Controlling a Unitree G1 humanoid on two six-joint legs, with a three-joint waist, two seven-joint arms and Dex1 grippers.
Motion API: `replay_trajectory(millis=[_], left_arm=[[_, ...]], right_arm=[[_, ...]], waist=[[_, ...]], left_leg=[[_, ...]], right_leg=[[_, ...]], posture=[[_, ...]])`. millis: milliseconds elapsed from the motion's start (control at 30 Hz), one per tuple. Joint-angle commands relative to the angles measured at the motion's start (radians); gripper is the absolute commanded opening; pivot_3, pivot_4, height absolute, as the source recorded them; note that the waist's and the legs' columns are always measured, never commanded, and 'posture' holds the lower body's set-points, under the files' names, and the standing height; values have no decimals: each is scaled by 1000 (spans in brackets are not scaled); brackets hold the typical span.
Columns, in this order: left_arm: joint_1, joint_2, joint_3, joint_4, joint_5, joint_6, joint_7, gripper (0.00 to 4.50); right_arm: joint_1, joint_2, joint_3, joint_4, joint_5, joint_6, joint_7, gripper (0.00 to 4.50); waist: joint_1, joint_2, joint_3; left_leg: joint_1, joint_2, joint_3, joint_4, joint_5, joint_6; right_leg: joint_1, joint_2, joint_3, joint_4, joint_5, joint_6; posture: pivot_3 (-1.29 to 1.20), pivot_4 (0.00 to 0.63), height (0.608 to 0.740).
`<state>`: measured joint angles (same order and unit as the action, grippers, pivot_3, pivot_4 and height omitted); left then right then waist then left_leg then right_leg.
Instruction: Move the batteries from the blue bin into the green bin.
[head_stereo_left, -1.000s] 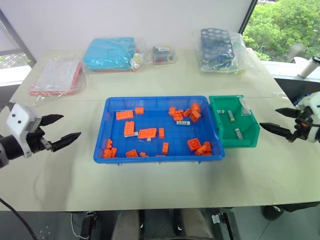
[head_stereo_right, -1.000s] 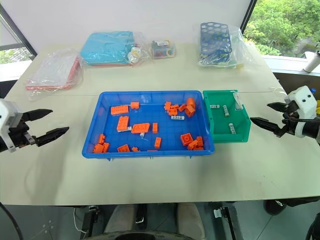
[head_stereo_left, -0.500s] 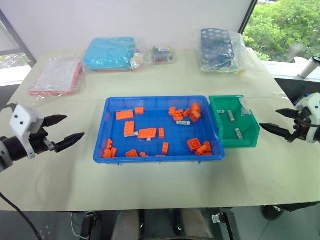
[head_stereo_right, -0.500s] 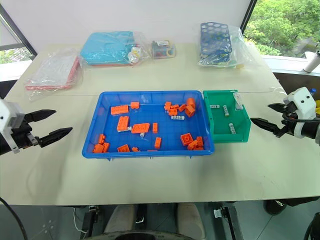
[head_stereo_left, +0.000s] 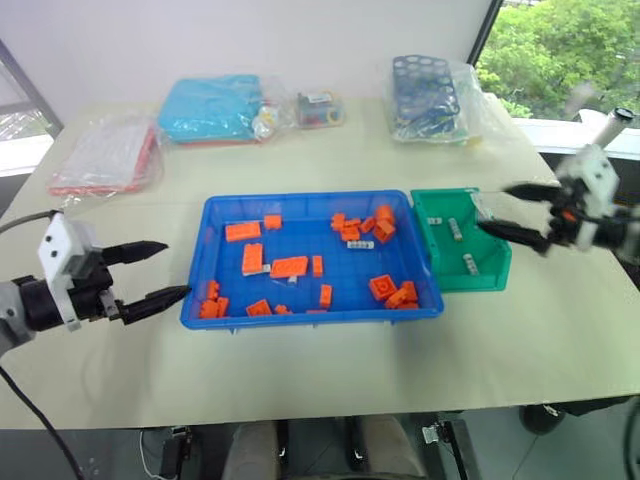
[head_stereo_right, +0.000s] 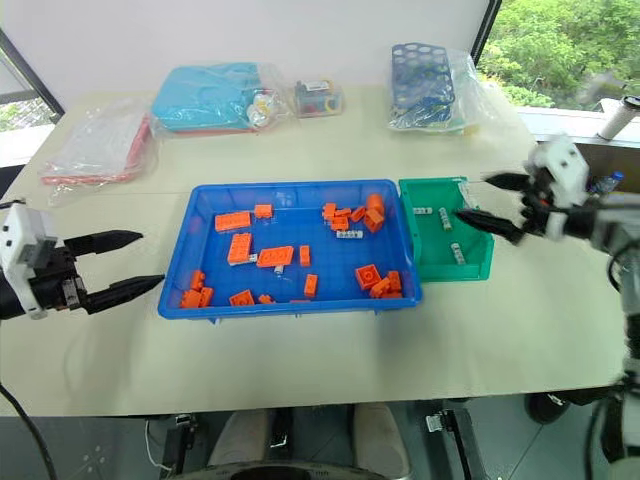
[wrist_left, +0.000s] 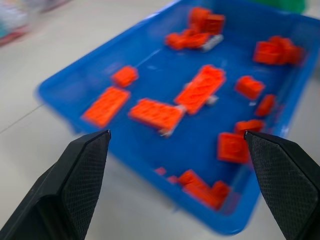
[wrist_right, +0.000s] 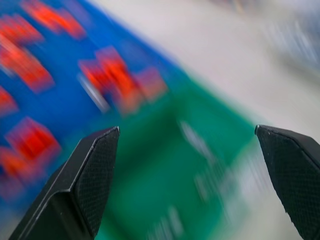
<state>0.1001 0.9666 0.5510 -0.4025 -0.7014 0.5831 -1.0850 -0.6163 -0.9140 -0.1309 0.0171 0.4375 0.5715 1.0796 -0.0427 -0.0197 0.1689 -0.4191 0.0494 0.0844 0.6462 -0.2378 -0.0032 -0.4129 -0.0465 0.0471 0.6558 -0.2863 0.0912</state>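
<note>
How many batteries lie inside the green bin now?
3 batteries in the green bin: one by its far left corner, one near the middle, one nearer the front. The right gripper may hide more.

Lab-like room, beige worktable, bagged supplies (tube rack), window

The pale desk carried the blue bin touching the green bin, with bagged items along its far edge.

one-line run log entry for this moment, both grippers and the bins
left gripper: open, empty, beside blue bin | right gripper: open, empty, over green bin | batteries: some in green bin
</note>
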Motion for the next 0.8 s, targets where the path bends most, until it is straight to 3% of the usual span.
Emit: replay_trajectory(millis=[33, 267, 400, 567, 800], left_arm=[[-15, 13, 13, -4, -7, -3, 1, 4500], [-20, 7, -21, 0, -5, 7, 8, 4500], [0, 1, -34, 8, 9, 1, 2, 4500], [4, -5, -42, 13, 24, -8, 9, 4500], [-28, 0, -51, 8, 18, 6, 25, 4500]], right_arm=[[-111, 132, 147, -108, -20, 34, -61, 4451], [-172, 422, 472, -40, -281, -191, -171, 4451], [-175, 538, 573, 93, -415, -356, -246, 4451], [-186, 659, 648, 231, -523, -508, -301, 4451], [-201, 747, 678, 361, -606, -642, -326, 4451]], waist=[[-1, 0, 0], [10, -1, 0], [5, -2, -1], [-2, -2, -1], [-1, -2, -1]], left_leg=[[0, 0, 0, 0, 0, 0], [-13, -3, 1, 3, 0, 0], [-12, -4, 1, 5, 0, 0], [-12, -3, 1, 4, 1, -1], [-12, -2, 1, 4, 1, -1]], right_leg=[[0, 0, 0, 0, 0, 0], [-13, -1, -1, 5, 2, 4], [-12, -2, -1, 6, 2, 4], [-13, 0, -1, 8, 2, 4], [-13, 0, -1, 8, 2, 4]], posture=[[0, 150, 739], [0, 150, 739], [0, 150, 739], [0, 150, 739], [0, 150, 739]])
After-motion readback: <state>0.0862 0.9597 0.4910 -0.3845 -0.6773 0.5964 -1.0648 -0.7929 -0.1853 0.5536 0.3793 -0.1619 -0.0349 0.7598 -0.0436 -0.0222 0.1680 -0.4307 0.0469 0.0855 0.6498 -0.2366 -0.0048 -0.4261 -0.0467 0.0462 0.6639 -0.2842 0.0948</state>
